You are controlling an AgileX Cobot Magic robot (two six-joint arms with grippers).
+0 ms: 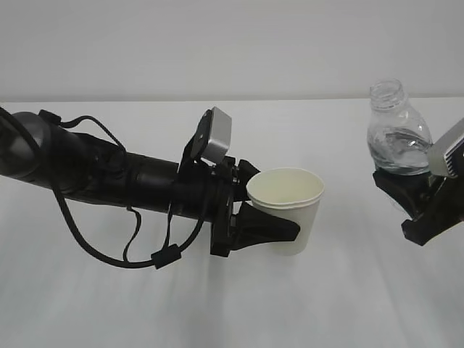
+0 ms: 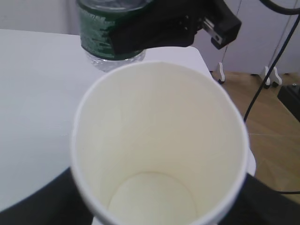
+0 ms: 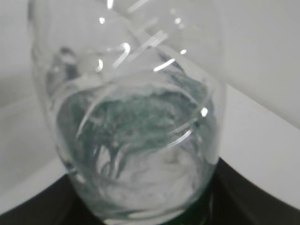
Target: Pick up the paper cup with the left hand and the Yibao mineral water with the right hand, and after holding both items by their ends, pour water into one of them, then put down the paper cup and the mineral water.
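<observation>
My left claw (image 1: 279, 230), black with 2 fingers and a grey box-shaped module above its wrist, is clamped on the small white paper cup (image 1: 288, 206) with a rolled rim. I hold the cup upright and clear of the white surface (image 1: 232, 304), roughly over the middle of it in the exterior view. The black fingers (image 1: 270, 226) wrap the lower half of the cup's wall, and the rim stands free above them. Looping black cables hang under my left arm.

From my left wrist, I look straight down into the paper cup (image 2: 159, 145). Its inside is pale cream and I see no water on the round bottom. The dark fingers of that claw show only as blurred black shapes at the 2 lower corners.

My right claw (image 1: 413, 194), black with a light grey box-shaped module, is clamped on the small clear ribbed plastic bottle of Yibao mineral water (image 1: 397, 130). I hold it near the right edge of the exterior view, well apart from the cup and above the surface. It leans slightly, its open, capless mouth on top. Clear water shows in the shoulder of the bottle above my fingers.

In my left wrist view the dark green label band (image 2: 101, 30) sits beyond the cup's far rim, gripped by the right claw (image 2: 154, 30). From my right wrist, the bottle (image 3: 131, 122) fills the view, blurred, with water inside.
</observation>
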